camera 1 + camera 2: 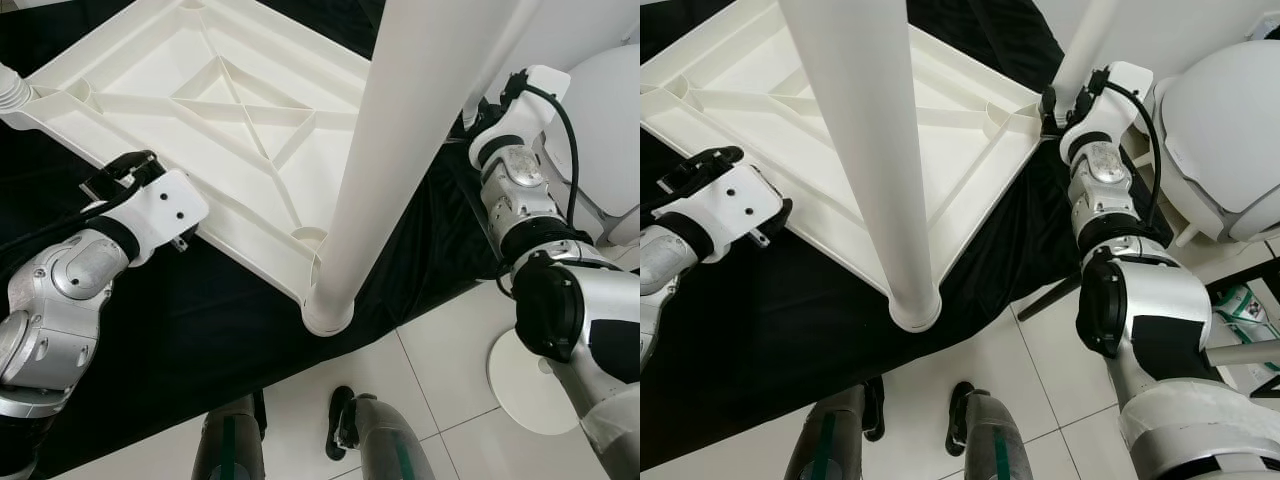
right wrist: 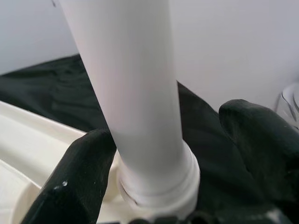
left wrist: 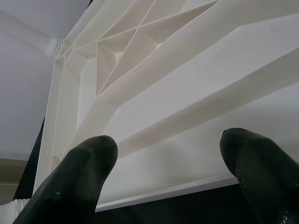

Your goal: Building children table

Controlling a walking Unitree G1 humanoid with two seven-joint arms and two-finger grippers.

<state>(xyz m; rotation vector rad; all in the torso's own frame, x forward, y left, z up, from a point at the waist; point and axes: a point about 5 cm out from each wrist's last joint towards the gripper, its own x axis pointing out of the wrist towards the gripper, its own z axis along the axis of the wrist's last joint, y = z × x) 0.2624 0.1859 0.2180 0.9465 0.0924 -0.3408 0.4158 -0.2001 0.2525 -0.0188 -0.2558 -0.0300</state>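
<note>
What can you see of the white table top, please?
The table top is white plastic, lying upside down on a black cloth, its ribbed underside facing up with crossed stiffening ribs. Round legs stand upright in sockets at its corners. The right claw is open around one leg at the far right corner; the left claw is open at the near left edge.

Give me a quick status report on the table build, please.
Left gripper open at tabletop edge. Right gripper open around a table leg at its corner socket. Near leg already standing. No obstruction seen.
</note>
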